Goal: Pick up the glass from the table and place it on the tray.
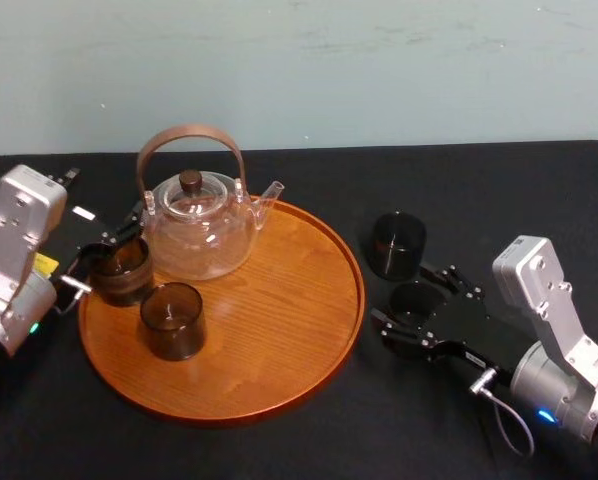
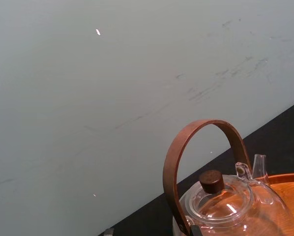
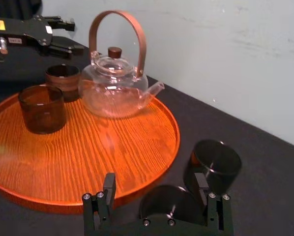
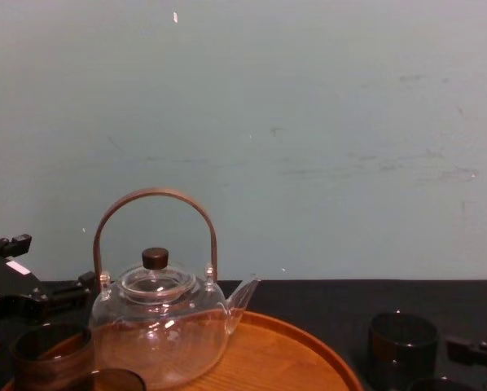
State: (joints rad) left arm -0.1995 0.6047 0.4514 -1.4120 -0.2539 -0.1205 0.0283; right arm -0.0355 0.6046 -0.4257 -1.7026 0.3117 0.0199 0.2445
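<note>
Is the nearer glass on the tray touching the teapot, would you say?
Apart: the right wrist view shows bare tray between the nearer glass and the teapot.

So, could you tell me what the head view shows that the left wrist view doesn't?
The head view adds the front brown glass and left brown glass on the large round orange-brown wooden tray, the far dark glass on the black-cloth table, the near dark glass between the fingers of the open right gripper, and the open left gripper beside the left brown glass. The left wrist view adds a taller stretch of scuffed pale wall. Shared: the clear glass teapot, part of the tray, the table.
</note>
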